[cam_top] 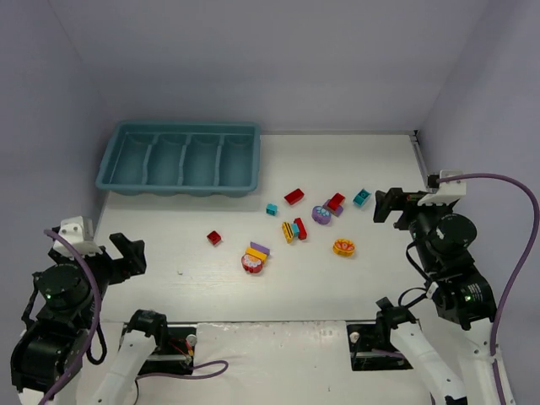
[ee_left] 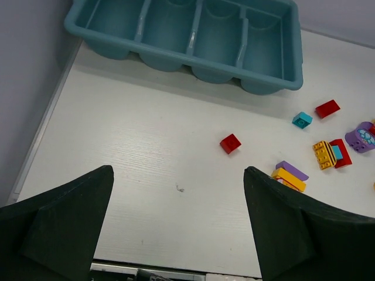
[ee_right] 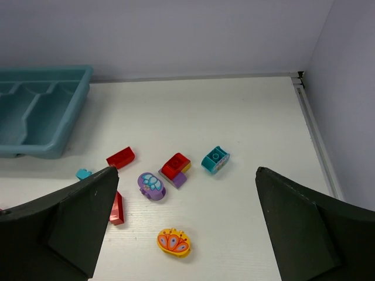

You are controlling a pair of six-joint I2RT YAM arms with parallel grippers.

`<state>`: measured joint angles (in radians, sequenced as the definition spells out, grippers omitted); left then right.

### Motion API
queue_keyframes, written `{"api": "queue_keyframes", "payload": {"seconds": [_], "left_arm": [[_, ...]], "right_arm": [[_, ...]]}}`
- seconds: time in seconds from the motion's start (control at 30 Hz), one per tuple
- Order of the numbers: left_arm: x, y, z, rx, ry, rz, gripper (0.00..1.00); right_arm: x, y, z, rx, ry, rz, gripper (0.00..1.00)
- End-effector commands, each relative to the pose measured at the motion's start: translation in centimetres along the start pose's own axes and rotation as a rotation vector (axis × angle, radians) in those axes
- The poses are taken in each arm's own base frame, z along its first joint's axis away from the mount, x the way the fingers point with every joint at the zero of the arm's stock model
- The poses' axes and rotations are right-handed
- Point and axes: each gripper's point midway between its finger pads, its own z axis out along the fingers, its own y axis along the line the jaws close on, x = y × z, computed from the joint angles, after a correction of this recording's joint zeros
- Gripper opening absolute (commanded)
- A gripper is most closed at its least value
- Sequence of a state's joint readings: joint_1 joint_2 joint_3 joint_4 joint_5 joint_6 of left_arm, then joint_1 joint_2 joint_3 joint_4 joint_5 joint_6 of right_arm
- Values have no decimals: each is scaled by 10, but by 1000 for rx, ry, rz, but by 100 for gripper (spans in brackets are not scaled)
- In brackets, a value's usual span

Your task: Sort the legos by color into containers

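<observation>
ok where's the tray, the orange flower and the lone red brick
tray [cam_top: 173,189]: top view, near rim
orange flower [ee_right: 173,242]: right wrist view, its top face
lone red brick [ee_left: 230,143]: left wrist view, its top

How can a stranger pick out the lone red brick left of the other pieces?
Start at the teal tray at the far left of the table and come toward the arms from its right half. The small red brick lies there alone: the leftmost piece, plain red, touching nothing, unlike the stacked pieces to its right.
</observation>
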<state>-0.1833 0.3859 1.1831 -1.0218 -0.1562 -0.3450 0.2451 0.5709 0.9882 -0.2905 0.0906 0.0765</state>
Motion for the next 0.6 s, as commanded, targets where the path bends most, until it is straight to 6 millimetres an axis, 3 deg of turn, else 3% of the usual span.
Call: {"api": "queue_keyframes", "payload": {"seconds": [0.0, 0.13, 0.33, 0.47, 0.57], "left_arm": [[-6, -16, 17, 36, 38, -35, 85], [-1, -34, 42, 55, 137, -95, 85], [14, -59, 102, -14, 315, -276, 86], [39, -76, 141, -92, 430, -374, 86], [58, -91, 163, -132, 460, -354, 85]], "right_arm": [[-19, 0, 10, 26, -67, 43, 100], [-9, 5, 18, 11, -34, 56, 100], [16, 0, 41, 84, 62, 135, 100], [35, 1, 54, 114, 136, 174, 100], [47, 2, 62, 125, 185, 177, 100]]}}
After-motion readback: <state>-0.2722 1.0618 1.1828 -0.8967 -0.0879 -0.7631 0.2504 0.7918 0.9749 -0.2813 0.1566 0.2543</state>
